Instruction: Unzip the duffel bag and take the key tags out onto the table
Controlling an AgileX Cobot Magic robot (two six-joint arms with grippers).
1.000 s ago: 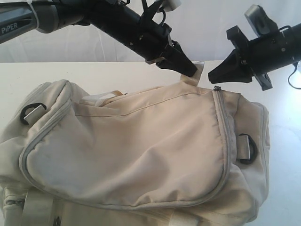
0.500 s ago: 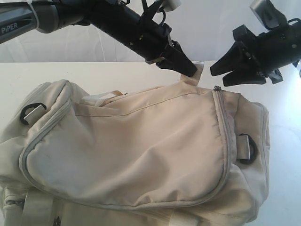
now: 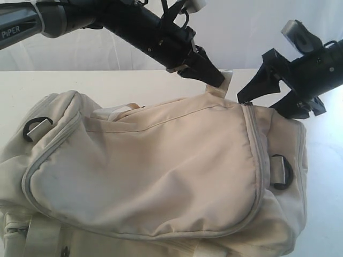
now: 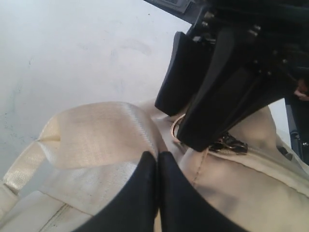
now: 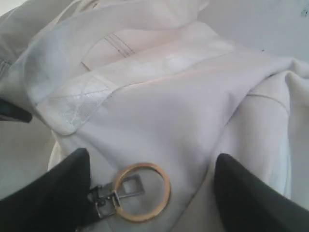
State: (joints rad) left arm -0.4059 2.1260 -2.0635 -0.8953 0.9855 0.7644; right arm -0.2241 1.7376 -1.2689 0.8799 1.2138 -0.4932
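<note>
- Duffel bag (image 3: 161,171): cream-white fabric, lying on its side on the white desk (image 3: 107,83) and filling most of the exterior view. Its lower edge runs out of frame.
- Zipper (image 3: 258,160): a grey line curving around the bag's large panel, running up the right side to the top edge. It appears closed along the length that shows.
- D-ring (image 3: 282,171): black, on a short tab at the bag's right end. A second one sits at the left end.
- Left claw (image 3: 216,80): clenched, its fingertips pressed together on the satin-white strap (image 3: 222,84) at the bag's far top edge. The strap stands up from the fabric to the tips. In the left wrist view the same claw (image 4: 157,162) pinches the strap (image 4: 96,140) at its fold.
- Right claw (image 3: 261,107): released, its fingers spread wide and grasping nothing, poised at the bag's upper right corner, close to the left claw.
- Right wrist view: the right claw (image 5: 154,193) straddles a brass-coloured ring (image 5: 166,189) linked to a metal zipper pull (image 5: 108,195). Both lie flat on the fabric, with one finger (image 5: 67,191) just beside the pull.
</note>
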